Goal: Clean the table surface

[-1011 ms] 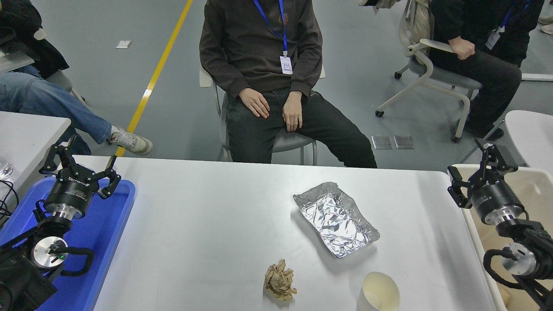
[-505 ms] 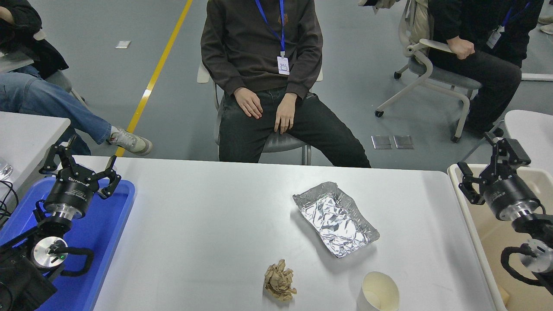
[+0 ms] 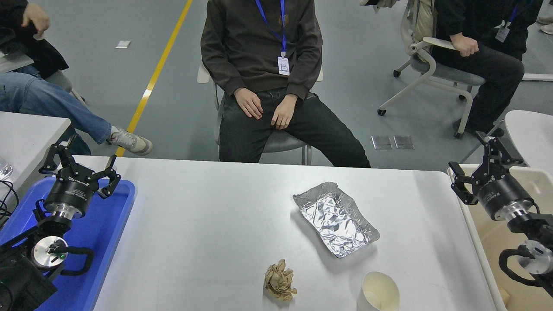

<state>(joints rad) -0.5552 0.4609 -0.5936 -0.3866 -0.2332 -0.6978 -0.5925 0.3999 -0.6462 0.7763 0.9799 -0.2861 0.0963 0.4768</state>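
Rightward arm, position changed: the right claw (image 3: 479, 172) now sits slightly further left than half a second ago, back over the far-left rim of the beige bin (image 3: 464, 207), having swung right and returned across the last second; fingers spread, grasping nothing. Left claw (image 3: 80, 166): unmoved, parked over the blue tray (image 3: 108, 242) at lower left, fingers likewise released and empty. Bench surface (image 3: 207, 216): broad grey-white top filling the middle of the view between tray and bin. Items on it, three: a crumpled foil tray (image 3: 336, 218) right of centre, lying skewed; a crumpled brown paper ball (image 3: 280, 280) near the front edge; a white paper cup (image 3: 379, 291) upright at the front, just right of the ball and partly cut off by the picture's lower edge. Person (image 3: 263, 77) seated at the far side, hands on lap, clear of the bench. Status, by judgement: clearing not complete, all three items outstanding, no grasp under way. Handling notes: foil tray is nearest the right claw and thin-walled, so take it by one raised rim with a light close, lifting level to avoid crushing or dragging. Cup: pinch the wall near the lip, since a push would tip it. Paper ball: grip from above, centred, as it will compress. Carry each well above the bin's rim before releasing.
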